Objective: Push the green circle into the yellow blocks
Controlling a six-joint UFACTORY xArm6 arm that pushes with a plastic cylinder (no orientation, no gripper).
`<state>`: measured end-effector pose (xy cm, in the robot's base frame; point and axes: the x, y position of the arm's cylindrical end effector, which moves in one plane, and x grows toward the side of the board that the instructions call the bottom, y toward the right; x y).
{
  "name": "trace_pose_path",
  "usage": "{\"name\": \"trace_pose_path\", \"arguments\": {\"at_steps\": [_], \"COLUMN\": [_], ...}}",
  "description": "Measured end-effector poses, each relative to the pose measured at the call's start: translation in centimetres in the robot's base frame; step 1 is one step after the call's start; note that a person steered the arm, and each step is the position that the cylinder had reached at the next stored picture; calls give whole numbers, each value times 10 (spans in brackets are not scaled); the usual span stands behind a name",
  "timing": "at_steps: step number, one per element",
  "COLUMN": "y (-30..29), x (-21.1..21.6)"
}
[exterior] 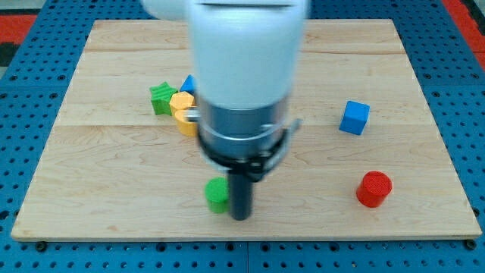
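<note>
The green circle lies near the view's bottom, left of centre on the wooden board. My tip stands right beside it, on its right and slightly below, touching or nearly touching. The yellow blocks sit up and to the left, partly hidden behind the arm's body. A green star touches the yellow blocks on their left. A blue block peeks out above them, mostly hidden by the arm.
A blue cube sits at the view's right. A red cylinder lies at the lower right. The arm's white and grey body covers the board's centre.
</note>
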<state>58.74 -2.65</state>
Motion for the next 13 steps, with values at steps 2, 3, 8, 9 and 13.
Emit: {"name": "trace_pose_path", "arguments": {"at_steps": [2,3,8,9,13], "y": [-96,-112,-109,-101,-76], "x": [-30,-43,-84,-92,-114]}}
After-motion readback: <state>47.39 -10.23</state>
